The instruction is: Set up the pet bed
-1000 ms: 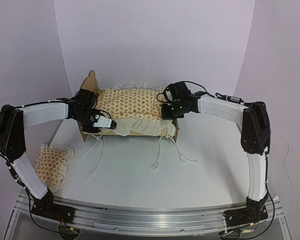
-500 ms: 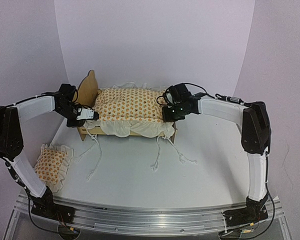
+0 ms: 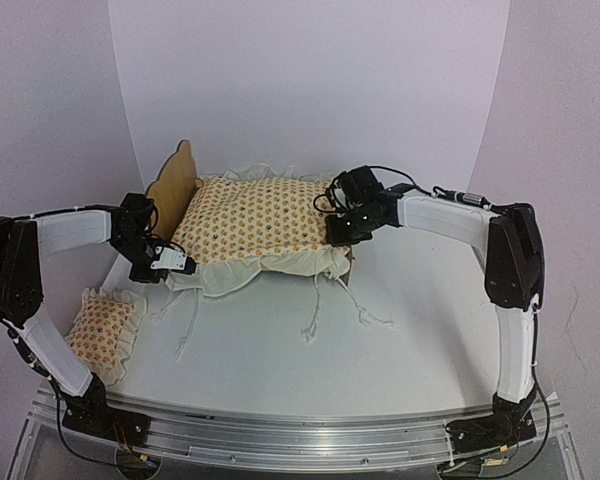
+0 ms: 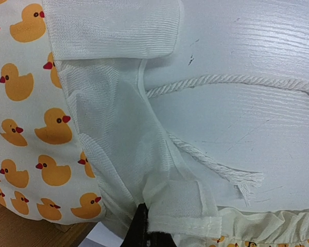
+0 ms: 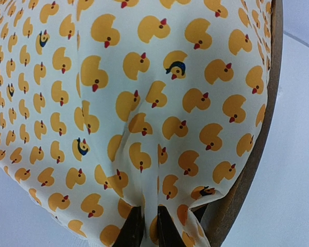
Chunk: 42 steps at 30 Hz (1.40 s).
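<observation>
Pet bed [image 3: 170, 200] sits at the back of the white wood-grain table [image 3: 420, 330], lilac walls around. Scalloped plywood headboard [image 3: 184, 166] at left; soft duck-print cushion [image 3: 265, 212] drapes over it. Left gripper [image 3: 176, 264] pinches its gauzy ruffle, right gripper [image 3: 342, 234] clamps its right end. Twisted cords [image 3: 315, 310] trail forward.

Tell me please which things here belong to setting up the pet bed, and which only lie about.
In the job: pet bed; cushion, gripped by left gripper and right gripper; its ties.
Lying about: pillow, untouched on the table, probably needed later.
</observation>
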{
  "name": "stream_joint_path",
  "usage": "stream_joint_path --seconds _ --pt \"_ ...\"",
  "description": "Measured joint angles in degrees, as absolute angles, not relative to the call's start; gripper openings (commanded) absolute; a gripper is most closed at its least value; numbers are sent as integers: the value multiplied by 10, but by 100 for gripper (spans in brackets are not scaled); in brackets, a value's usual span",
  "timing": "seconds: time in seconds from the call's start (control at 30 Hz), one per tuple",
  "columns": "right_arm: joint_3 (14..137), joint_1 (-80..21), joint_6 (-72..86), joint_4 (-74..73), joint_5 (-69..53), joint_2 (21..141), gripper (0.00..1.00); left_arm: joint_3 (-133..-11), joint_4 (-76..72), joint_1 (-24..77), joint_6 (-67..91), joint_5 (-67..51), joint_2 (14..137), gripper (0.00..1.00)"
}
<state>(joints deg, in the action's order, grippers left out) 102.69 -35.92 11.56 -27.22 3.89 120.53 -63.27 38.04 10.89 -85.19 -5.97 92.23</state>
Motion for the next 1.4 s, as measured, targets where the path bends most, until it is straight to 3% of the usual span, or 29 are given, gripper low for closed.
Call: stream_joint_path --seconds 0.1,0.2,0.5,0.63,0.7,0.87,0.97,1.1,1.17,1.27,1.33,1.4 --pt "1027 -357 116 -282 35 1204 38 -636 382 108 -843 -59 922 31" --pt "1027 -355 118 -291 33 1196 49 -649 398 107 -832 -58 922 49" --pt "1025 -326 160 -300 38 1098 52 -748 510 105 -771 -141 898 56" --pt "1016 -317 181 -300 38 1083 39 -787 509 106 -707 -172 892 64" --pt "998 -318 198 -300 26 1083 37 -794 494 109 -672 -179 892 65" --pt "944 -328 224 -314 -7 1095 50 -786 447 157 -633 -155 915 70" --pt "939 -340 227 -319 -24 1109 53 -780 420 184 -628 -144 952 71" --pt "937 -354 225 -318 -30 1122 48 -780 393 185 -627 -116 1004 64" --pt "938 -358 222 -317 -29 1128 37 -780 382 183 -627 -97 1026 47" --pt "946 -358 214 -317 -21 1147 12 -780 365 180 -630 -72 1047 18" --pt "949 -355 216 -317 -15 1160 2 -780 345 179 -635 -59 1048 5" --pt "949 -351 214 -319 -11 1165 0 -780 340 177 -644 -56 1048 0"
